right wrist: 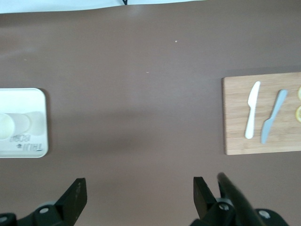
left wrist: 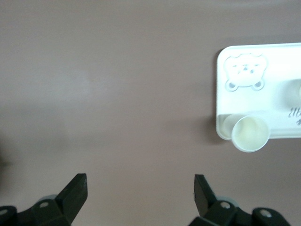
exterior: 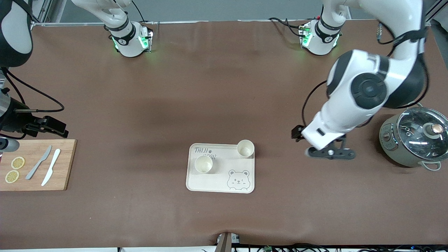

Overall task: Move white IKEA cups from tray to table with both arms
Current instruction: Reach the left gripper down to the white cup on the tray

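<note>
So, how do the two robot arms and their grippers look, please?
Both arms are glossy white with rounded shells and black joint bands. The left arm has a round black cap at one joint and black cables along it; its base glows green, as does the right arm's. The left gripper and the right gripper are black, with wedge-shaped jaws and small silver screws.

cups (exterior: 245, 148) cream-white | tray (exterior: 220, 183) cream, bear print | table (exterior: 175, 87) brown

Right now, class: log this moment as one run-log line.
cups: both on bear tray | left gripper: open, over bare table | right gripper: open, near cutting board
</note>
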Controlling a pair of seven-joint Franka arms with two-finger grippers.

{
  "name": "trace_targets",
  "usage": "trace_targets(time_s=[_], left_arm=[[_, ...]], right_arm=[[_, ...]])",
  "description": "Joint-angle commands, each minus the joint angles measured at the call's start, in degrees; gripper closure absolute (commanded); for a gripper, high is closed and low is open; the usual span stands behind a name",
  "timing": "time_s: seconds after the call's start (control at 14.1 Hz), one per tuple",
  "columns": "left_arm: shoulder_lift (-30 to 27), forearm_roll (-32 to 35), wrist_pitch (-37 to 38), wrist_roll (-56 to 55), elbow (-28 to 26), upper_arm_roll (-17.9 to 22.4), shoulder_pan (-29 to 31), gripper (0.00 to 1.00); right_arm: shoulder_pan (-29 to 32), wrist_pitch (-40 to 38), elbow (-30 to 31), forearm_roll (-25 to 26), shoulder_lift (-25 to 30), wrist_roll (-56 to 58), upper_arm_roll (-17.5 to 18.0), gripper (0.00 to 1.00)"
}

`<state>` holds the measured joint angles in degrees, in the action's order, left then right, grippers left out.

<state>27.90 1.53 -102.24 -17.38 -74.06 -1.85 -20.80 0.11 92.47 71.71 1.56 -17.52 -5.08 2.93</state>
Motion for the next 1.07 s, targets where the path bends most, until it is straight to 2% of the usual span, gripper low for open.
trace_targets(time_s=[0.0, 0.21, 0.57, 0.78, 1.0], left_arm=[[5.58, 0.05, -1.29, -2.3, 6.11, -0.08, -1.78, 0.0], [9.27, -0.3, -4.71, -3.89, 7.61, -0.08, -3.37, 0.0], [12.53, -1.01, -14.45, -7.39, 5.33, 0.36, -6.52, 0.0], [12.89, -0.3, -21.14, -11.53, 0.51, 0.45, -8.46, 0.0], [12.45, 0.92, -27.12, -14.34, -4.94, 0.62, -9.87, 0.0]], right_arm=[[-1.16, 2.35, -0.69, 2.66, 0.3, 0.08, 0.84, 0.0], [-1.16, 5.62, -1.48, 1.69, 0.29, 0.08, 0.85, 0.0], [-0.64, 3.08, -1.31, 1.69, 0.47, 0.69, 0.58, 0.0], [-0.81, 2.81, -1.39, 1.34, 0.56, 9.98, 0.76, 0.0], [-0.72, 2.81, -1.4, 1.43, 0.65, 10.36, 0.58, 0.0]])
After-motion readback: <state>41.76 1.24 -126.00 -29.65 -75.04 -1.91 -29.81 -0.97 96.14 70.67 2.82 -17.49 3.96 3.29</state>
